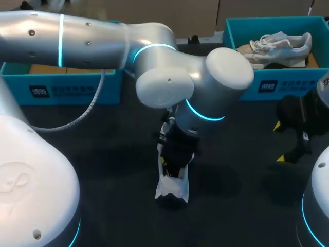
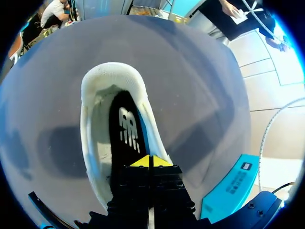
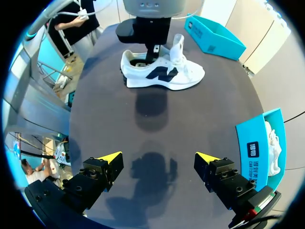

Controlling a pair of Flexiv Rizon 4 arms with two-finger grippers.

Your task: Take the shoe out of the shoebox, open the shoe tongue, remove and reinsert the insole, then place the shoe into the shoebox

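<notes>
The white shoe (image 3: 162,71) stood on the dark table (image 3: 157,138), outside the shoebox (image 3: 214,40) beyond it. The left gripper (image 2: 151,161) — tips pressed together — sat inside the shoe, over its black insole (image 2: 126,129). The right gripper (image 3: 158,156), jaws wide, hung well apart from the shoe.

Robotics lab, silver robot arm (image 1: 169,85) over dark table (image 1: 103,170), teal shoebox (image 1: 288,87)
</notes>
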